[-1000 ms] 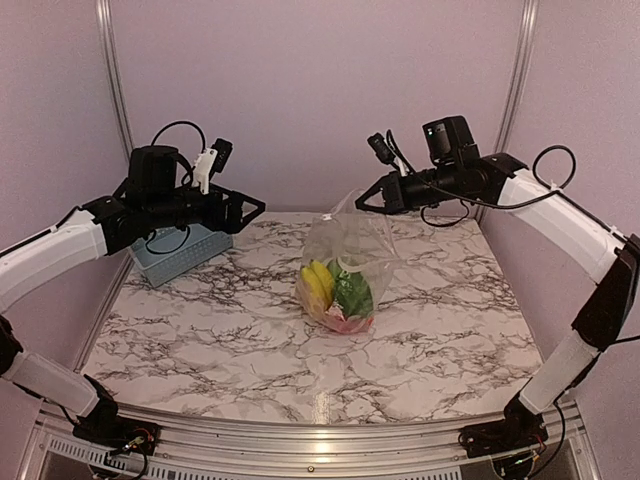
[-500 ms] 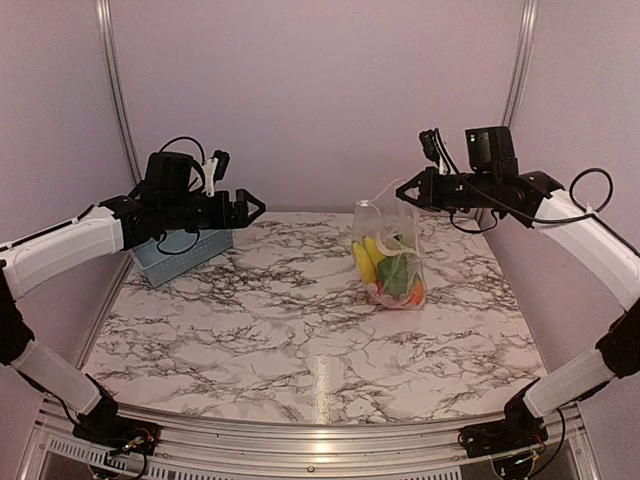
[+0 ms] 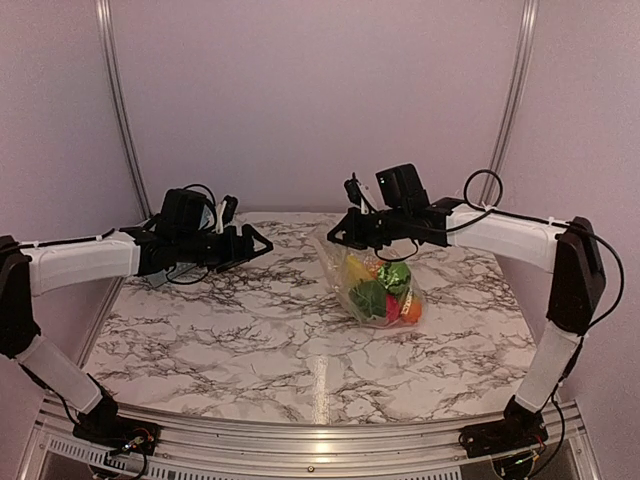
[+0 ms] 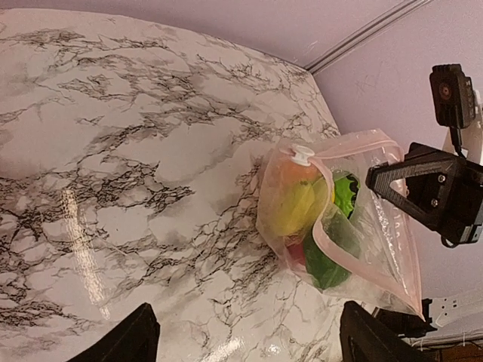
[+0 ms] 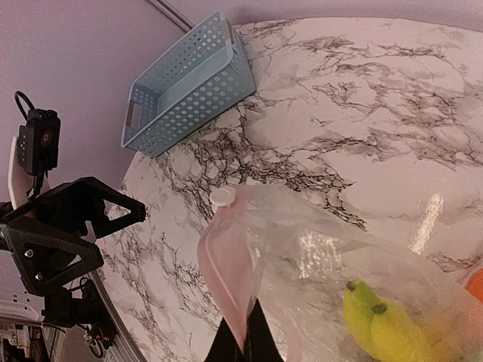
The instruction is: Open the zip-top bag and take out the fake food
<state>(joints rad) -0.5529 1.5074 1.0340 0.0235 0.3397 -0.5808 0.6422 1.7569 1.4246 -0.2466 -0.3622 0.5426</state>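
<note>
The clear zip-top bag (image 3: 375, 285) hangs from my right gripper (image 3: 335, 232), which is shut on its pink zip strip (image 5: 230, 279). The white slider (image 5: 223, 197) sits at one end of the strip. In the left wrist view the bag (image 4: 332, 219) gapes at the mouth. The fake food lies inside: yellow bananas (image 5: 385, 332), green pieces (image 3: 375, 295) and an orange piece (image 3: 410, 312). My left gripper (image 3: 255, 243) is open and empty, left of the bag and pointing at it, well apart.
A blue lattice basket (image 5: 189, 83) stands at the back left of the marble table (image 3: 250, 340), mostly hidden behind my left arm in the top view. Purple walls close in the back and sides.
My right gripper has moved left and down with the bag, bringing it back toward the table's middle. My left arm has come lower.
</note>
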